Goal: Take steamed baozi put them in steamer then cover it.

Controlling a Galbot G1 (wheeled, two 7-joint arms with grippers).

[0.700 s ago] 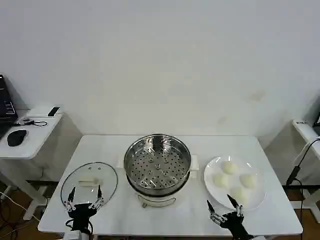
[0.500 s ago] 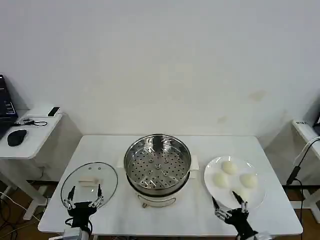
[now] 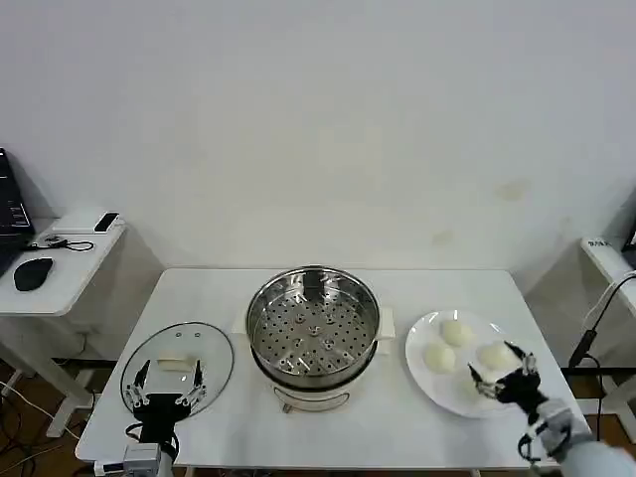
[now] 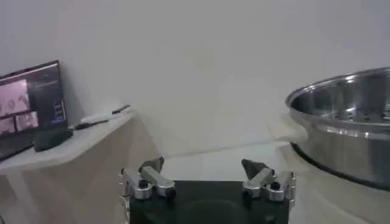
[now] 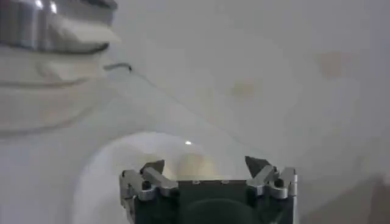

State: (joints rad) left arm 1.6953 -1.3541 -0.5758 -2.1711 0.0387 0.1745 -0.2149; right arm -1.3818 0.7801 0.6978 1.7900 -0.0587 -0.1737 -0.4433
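My right gripper [image 3: 500, 376], jaws spread, hung over the plate [image 3: 422, 376] at the worktop's right, poised to take a steamed baozi [image 3: 438, 357]. The steamer [image 3: 313, 326] stood uncovered at centre. My left gripper [image 3: 165, 390], also spread, waited by the cover [image 3: 177, 362].

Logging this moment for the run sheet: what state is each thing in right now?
steamer: uncovered, tray empty
cover: lying flat on the table, left of the steamer
steamed baozi: on the white plate
right claw: open, over the plate
left claw: open, at the cover's near edge
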